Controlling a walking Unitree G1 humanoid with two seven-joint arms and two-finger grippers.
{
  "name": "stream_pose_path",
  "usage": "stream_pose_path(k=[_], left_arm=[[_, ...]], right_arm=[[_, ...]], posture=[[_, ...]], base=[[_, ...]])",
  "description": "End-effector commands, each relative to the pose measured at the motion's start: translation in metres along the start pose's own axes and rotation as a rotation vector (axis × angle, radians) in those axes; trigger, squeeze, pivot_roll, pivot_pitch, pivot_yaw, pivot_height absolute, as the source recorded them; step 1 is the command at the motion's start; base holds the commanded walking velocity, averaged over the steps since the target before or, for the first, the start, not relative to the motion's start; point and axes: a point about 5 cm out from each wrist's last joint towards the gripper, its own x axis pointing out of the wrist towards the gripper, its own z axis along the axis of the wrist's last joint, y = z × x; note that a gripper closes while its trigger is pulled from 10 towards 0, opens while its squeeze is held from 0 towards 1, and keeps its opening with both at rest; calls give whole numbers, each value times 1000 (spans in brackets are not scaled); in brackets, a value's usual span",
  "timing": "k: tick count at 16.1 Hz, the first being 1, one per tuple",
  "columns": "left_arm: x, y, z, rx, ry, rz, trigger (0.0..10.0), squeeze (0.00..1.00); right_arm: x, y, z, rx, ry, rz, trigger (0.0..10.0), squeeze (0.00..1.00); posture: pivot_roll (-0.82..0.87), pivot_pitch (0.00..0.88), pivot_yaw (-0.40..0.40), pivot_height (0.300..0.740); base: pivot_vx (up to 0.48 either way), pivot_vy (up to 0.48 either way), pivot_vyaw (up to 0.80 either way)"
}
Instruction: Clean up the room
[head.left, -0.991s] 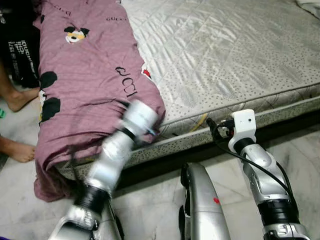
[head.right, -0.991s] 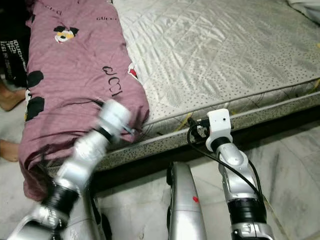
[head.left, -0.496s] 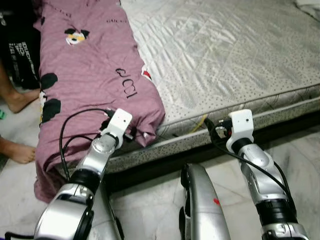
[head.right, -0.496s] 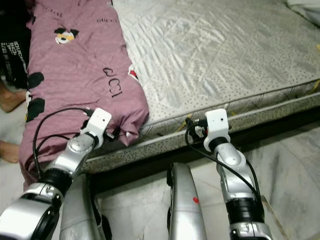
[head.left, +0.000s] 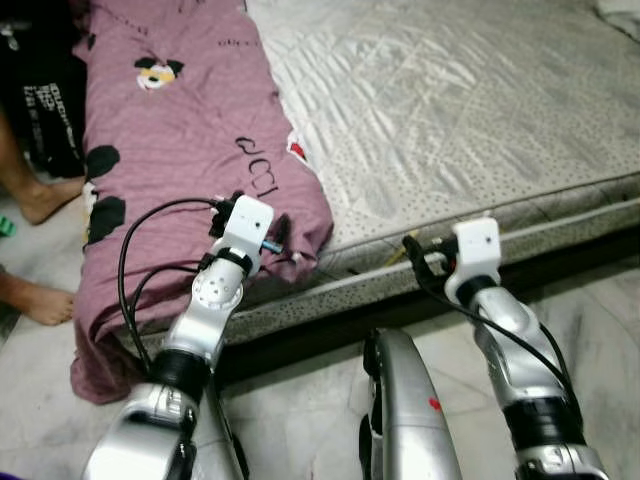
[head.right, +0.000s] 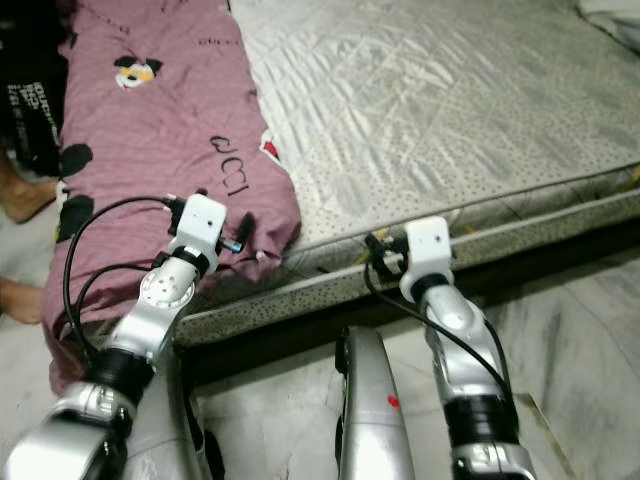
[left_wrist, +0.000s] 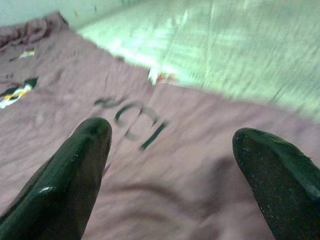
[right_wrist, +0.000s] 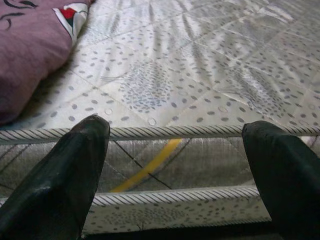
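Nearest the robot, the marble floor (head.left: 590, 300) is running under both silver arms, at six o'clock of the scene. The right pincer (right_wrist: 175, 165) is hanging with its two black fingers (right_wrist: 70, 175) spread wide apart and holding nothing, facing the near edge of the bed (head.left: 560, 215) at about five o'clock, where a yellow strip is showing on the mattress side below the piped seam. The left pincer (left_wrist: 170, 165) is reaching out at about seven o'clock — its fingers (left_wrist: 65, 180) also standing well apart, gripping nothing — and hovering just over the near end of the purple blanket (head.left: 170, 130). That blanket, printed with black lettering and a cartoon mouse, is lying along the left side of the quilted grey mattress (head.left: 450, 90), its near end drooping over the bed's edge toward the floor. Farther out at nine o'clock, a person's bare feet (head.left: 40, 200) are resting on the floor beside the bed.
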Motion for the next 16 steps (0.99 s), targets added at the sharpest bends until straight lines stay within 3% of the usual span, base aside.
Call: stream_pose_path(k=[1,2,4,6,7,8,9,10,11,13,16], left_arm=[[-5,-10,5,-9,-22,-62,10000,0],[-10,-23,8,5,-38,-137,10000,0],[-18,-33,13,28,-57,-203,10000,0],[-25,-12,35,-14,-166,-9,10000,0],[-37,11,44,-37,-221,201,10000,0],[-46,20,46,-40,-236,279,10000,0],[-65,36,42,-26,-231,401,10000,0],[-69,39,40,-24,-222,420,10000,0],[-92,54,27,-34,-175,479,10000,0],[-116,69,10,-58,-101,587,10000,0],[-132,78,4,-53,-60,666,10000,0]], right_arm=[[4,6,4,7,-13,20,10000,0],[6,10,3,10,-13,30,10000,0],[10,16,5,22,-23,42,10000,0],[14,20,10,47,-54,50,10000,0],[16,23,13,78,-70,54,10000,0],[18,26,15,94,-83,58,10000,0],[21,32,20,120,-105,68,10000,0],[22,34,21,124,-109,71,10000,0],[27,42,23,142,-122,79,10000,0],[34,48,28,167,-137,75,10000,0],[39,50,32,215,-150,57,10000,0]], posture=[[-90,61,-11,502],[-84,58,-11,502],[-72,45,-8,502],[-60,23,3,502],[-50,10,7,502],[-42,2,10,502],[-23,0,12,502],[-19,0,12,502],[4,0,8,502],[26,0,5,502],[39,0,8,502]], base=[[0,0,0],[0,0,0],[0,0,0],[0,0,0],[0,0,0],[0,0,0],[0,0,0],[0,0,0],[0,0,0],[0,0,0],[0,0,0]])
